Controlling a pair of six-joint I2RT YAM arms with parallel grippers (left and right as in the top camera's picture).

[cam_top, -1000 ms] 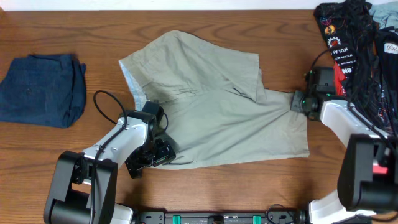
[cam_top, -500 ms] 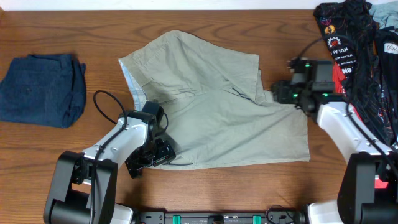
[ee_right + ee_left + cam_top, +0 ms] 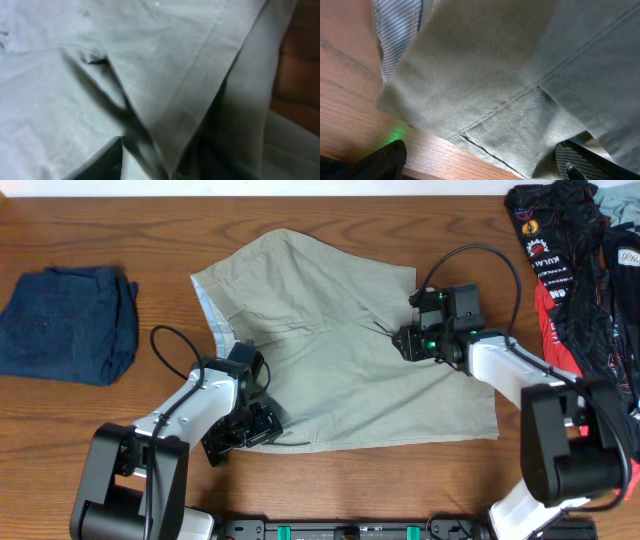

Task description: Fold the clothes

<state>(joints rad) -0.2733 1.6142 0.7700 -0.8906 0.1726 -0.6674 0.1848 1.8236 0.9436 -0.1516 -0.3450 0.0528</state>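
Observation:
The khaki-tan trousers [image 3: 330, 370] lie spread on the middle of the wooden table, partly folded, with pale striped lining [image 3: 212, 315] showing at the left edge. My left gripper [image 3: 262, 430] is at their near left hem, low on the table. In the left wrist view its fingers [image 3: 480, 159] are open, with the hem [image 3: 485, 65] lying between them. My right gripper [image 3: 405, 340] is over the trousers' right part. In the right wrist view it [image 3: 165, 165] is closing on a raised fold of khaki cloth [image 3: 170, 75].
Folded dark blue jeans [image 3: 65, 320] lie at the far left. A pile of black and red garments [image 3: 575, 260] fills the back right corner. Bare table wood [image 3: 120, 420] shows round the left arm.
My right gripper has moved left from the trousers' right edge to over their middle right. The left arm has not moved.

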